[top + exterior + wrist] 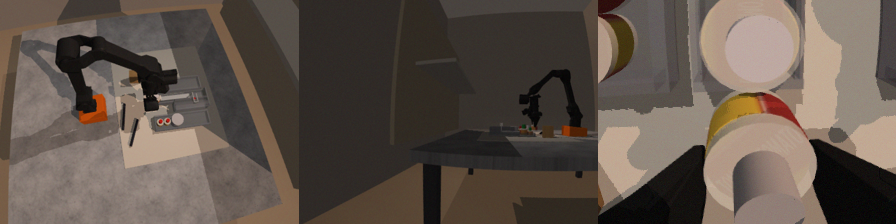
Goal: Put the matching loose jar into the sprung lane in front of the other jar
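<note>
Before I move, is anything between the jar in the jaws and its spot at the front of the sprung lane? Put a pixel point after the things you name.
Yes: the jar already in the lane (159,98) (759,49) stands directly ahead of the held jar (534,128) (748,111), occupying the lane's front end. I can't tell whether they touch. Nothing else visible intervenes.
</note>
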You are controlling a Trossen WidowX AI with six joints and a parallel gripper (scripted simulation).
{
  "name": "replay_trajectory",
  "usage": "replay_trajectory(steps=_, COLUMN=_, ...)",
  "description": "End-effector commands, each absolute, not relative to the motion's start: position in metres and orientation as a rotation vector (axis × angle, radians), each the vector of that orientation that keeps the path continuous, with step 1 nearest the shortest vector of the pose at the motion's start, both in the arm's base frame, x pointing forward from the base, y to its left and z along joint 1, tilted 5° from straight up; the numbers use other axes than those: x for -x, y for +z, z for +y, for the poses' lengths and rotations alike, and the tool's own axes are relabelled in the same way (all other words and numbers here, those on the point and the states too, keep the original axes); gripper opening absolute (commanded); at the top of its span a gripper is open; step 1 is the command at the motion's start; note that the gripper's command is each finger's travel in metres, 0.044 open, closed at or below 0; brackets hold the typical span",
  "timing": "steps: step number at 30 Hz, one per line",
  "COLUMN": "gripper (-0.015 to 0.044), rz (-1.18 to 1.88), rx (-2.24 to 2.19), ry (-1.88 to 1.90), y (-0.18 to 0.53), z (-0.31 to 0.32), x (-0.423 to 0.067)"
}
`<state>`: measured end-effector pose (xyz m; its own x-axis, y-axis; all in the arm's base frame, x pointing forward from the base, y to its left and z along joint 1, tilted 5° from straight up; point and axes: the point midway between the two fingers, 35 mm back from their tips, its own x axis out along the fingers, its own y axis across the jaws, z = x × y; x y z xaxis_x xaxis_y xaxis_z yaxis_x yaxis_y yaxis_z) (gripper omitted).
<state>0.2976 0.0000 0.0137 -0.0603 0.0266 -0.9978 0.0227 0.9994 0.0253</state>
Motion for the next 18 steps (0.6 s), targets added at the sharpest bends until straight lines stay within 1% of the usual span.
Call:
replay_trajectory(steps=1, gripper=0.0, rz=1.626, rx=-0.045, ry=0.001, y=0.0146, z=0.0005, x=-0.3015)
replay_trajectory(steps=18, gripper=0.0, rz=1.626, rx=-0.045, ry=0.001, y=0.0143, z=0.0004, x=-0.3073)
